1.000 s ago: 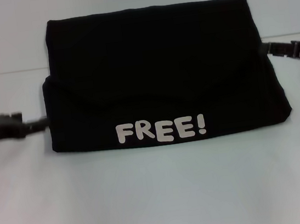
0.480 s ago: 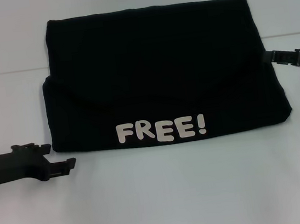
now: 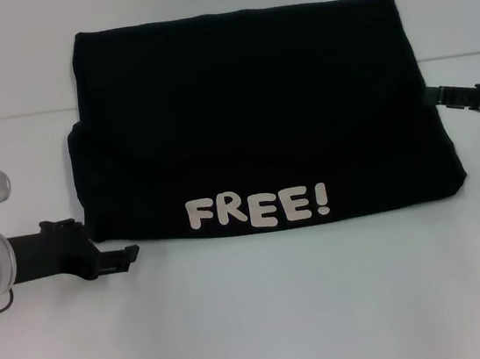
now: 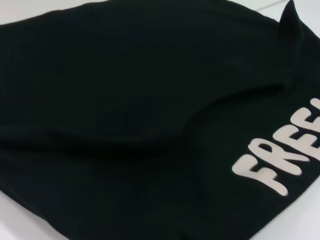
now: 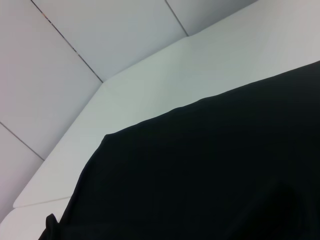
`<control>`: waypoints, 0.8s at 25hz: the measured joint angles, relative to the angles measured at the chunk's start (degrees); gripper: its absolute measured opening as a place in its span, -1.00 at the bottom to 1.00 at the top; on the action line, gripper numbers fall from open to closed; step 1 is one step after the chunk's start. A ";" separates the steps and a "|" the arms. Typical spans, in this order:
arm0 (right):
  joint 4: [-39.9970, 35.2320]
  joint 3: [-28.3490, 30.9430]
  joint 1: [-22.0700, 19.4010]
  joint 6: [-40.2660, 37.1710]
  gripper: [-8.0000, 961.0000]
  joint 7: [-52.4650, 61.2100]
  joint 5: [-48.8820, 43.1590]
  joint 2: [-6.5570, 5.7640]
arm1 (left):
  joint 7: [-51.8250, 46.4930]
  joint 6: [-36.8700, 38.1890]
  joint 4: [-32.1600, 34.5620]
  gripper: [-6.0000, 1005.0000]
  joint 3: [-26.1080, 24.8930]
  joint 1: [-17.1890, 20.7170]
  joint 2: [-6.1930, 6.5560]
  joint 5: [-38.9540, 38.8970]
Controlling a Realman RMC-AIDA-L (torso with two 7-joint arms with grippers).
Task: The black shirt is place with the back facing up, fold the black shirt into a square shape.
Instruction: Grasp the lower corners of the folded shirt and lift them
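Observation:
The black shirt point(image 3: 249, 116) lies folded into a wide rectangle on the white table, its white "FREE!" lettering point(image 3: 257, 209) facing up along the near edge. My left gripper point(image 3: 126, 258) hovers low at the shirt's near-left corner, pointing right, with the corner between its open fingers. At the shirt's right edge, about mid-height, my right gripper point(image 3: 433, 96) has its tip right against the fabric. The left wrist view is filled by the shirt point(image 4: 125, 115) and part of the lettering point(image 4: 285, 165). Another stretch of the shirt point(image 5: 210, 175) shows in the right wrist view.
The white table point(image 3: 258, 319) spreads wide in front of the shirt and to both sides. A faint seam point(image 3: 10, 117) crosses it behind the left arm. Grey wall panels point(image 5: 100, 35) stand beyond the table's far edge.
My left gripper has left the shirt's left edge and swung toward me, then right, to the near-left corner. The right gripper has barely shifted. The shirt lies as before.

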 joint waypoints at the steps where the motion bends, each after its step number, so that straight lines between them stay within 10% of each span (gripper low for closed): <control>1: 0.04 0.00 -0.02 0.00 0.37 -0.04 0.00 0.00 | -0.07 -0.38 -0.03 0.62 0.00 -0.07 0.03 0.08; 20: -0.22 0.00 -0.58 0.32 0.36 0.01 0.00 0.35 | -0.08 -2.64 -0.55 0.62 -0.03 -0.60 0.08 1.10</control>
